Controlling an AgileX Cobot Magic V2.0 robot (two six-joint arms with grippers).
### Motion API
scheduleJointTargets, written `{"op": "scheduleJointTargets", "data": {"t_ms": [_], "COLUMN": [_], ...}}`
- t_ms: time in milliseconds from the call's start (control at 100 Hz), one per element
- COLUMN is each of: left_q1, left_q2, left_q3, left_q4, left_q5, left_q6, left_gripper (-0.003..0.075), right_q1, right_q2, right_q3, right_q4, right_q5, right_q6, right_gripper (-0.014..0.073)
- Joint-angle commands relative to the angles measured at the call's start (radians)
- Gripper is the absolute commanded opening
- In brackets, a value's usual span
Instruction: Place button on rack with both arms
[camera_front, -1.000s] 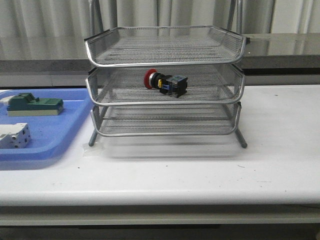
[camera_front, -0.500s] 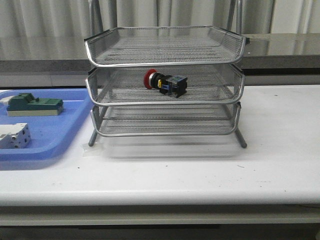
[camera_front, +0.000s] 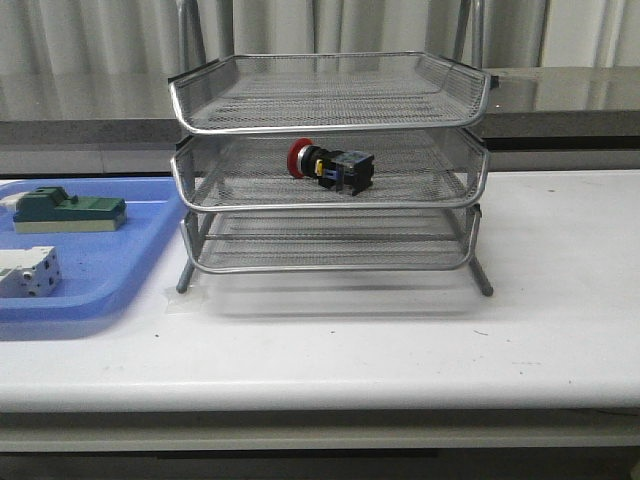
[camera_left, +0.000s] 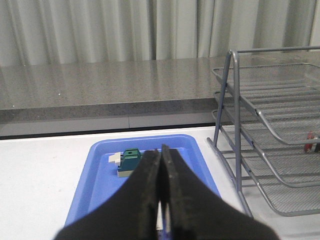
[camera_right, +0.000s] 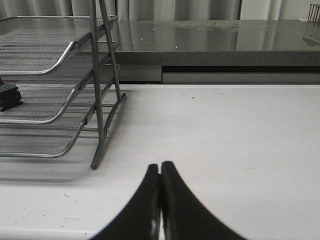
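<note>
The button (camera_front: 331, 167), red cap to the left and black body with yellow and blue details, lies on its side on the middle tier of the silver wire-mesh rack (camera_front: 330, 205). A sliver of it shows in the left wrist view (camera_left: 311, 142) and in the right wrist view (camera_right: 8, 96). The rack also shows in the left wrist view (camera_left: 265, 125) and the right wrist view (camera_right: 55, 75). My left gripper (camera_left: 161, 150) is shut and empty above the blue tray. My right gripper (camera_right: 160, 166) is shut and empty over bare table right of the rack. Neither arm shows in the front view.
A flat blue tray (camera_front: 110, 270) sits left of the rack with a green block (camera_front: 68, 210) and a white terminal block (camera_front: 28, 272). The tray (camera_left: 100, 175) and green block (camera_left: 130, 161) show under my left gripper. A grey counter runs behind the table.
</note>
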Motion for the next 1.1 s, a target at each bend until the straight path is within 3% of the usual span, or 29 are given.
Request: {"op": "scheduleJointTargets", "data": {"t_ms": [0,1090], "left_q1": [0.003,0.003], "left_q2": [0.008,0.008], "left_q3": [-0.028,-0.028], "left_q4": [-0.014,-0.014], "left_q5": [-0.072,-0.072], "left_q6": [-0.006,-0.006], "left_gripper": [-0.002,-0.002], "right_q1": [-0.005,-0.009], "right_q2": [-0.019,-0.019], "right_q3": [0.001,0.001], "right_q4": [-0.015,-0.029], "right_q5": [-0.094,-0.098], "right_q6": [0.005,0.005], "right_gripper": [-0.0059,-0.0059]}}
